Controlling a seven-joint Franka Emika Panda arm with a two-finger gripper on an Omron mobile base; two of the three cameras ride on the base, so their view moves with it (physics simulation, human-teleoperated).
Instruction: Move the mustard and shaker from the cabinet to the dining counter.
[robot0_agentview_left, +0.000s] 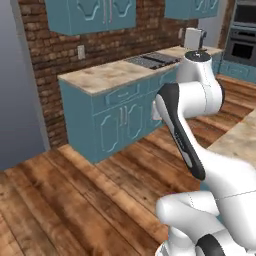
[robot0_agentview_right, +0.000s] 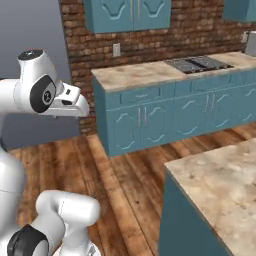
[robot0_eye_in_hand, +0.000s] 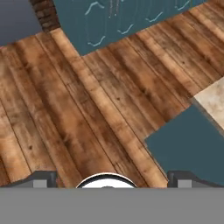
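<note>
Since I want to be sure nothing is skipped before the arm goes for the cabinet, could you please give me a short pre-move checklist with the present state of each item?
1. Gripper open and empty: ok; the finger tips stand wide apart over bare wooden floor.
2. Cabinet doors open: not ok; both doors with their silver handles are shut.
3. Mustard and shaker located: cannot tell; they would be behind the shut doors.
4. Base close enough to the cabinet: not ok; open floor lies between the robot and the counter against the brick wall.
5. Dining counter has room: ok; the marbled top near the robot is bare.
</note>
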